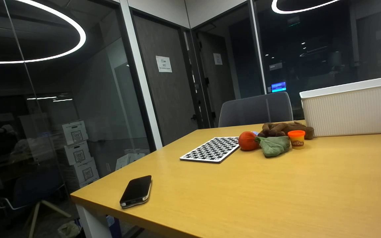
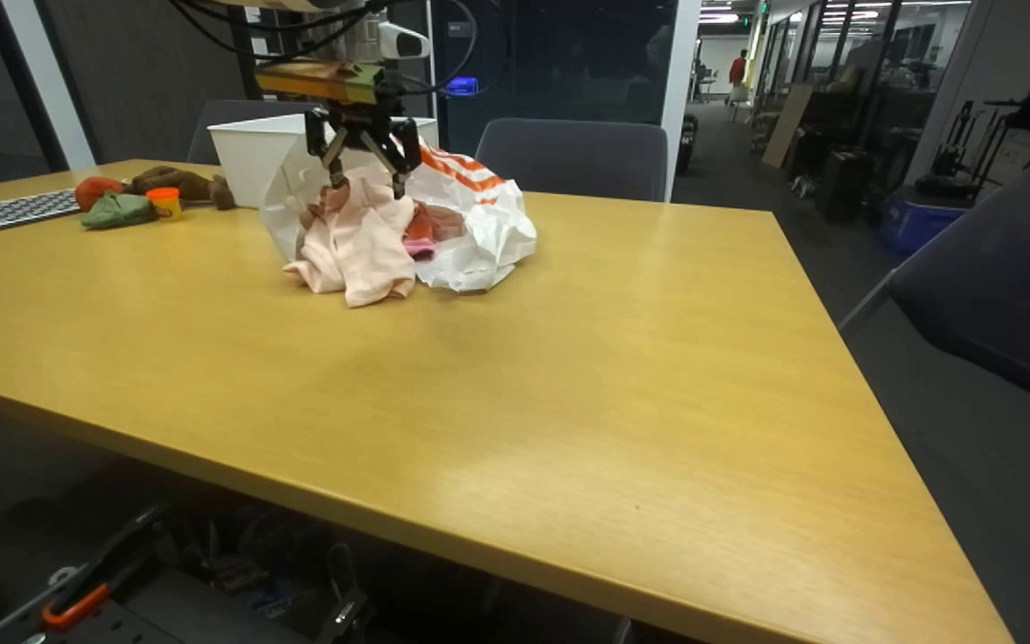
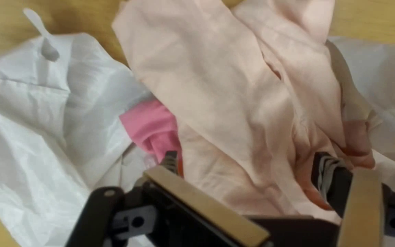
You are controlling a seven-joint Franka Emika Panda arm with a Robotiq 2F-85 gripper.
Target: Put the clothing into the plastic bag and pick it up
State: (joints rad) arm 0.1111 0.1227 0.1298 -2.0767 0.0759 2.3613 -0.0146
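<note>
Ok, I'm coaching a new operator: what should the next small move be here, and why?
I'd probably shift the open fingers over the loose end of the pale pink garment, ready to tuck it in: that end spills out of the white bag onto the table, and the fingers stand apart, not pinching it.

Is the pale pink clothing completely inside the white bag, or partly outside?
Not completely: in an exterior view, the pale pink clothing extends past the white bag onto the table. How much lies inside, I cannot tell.
</note>
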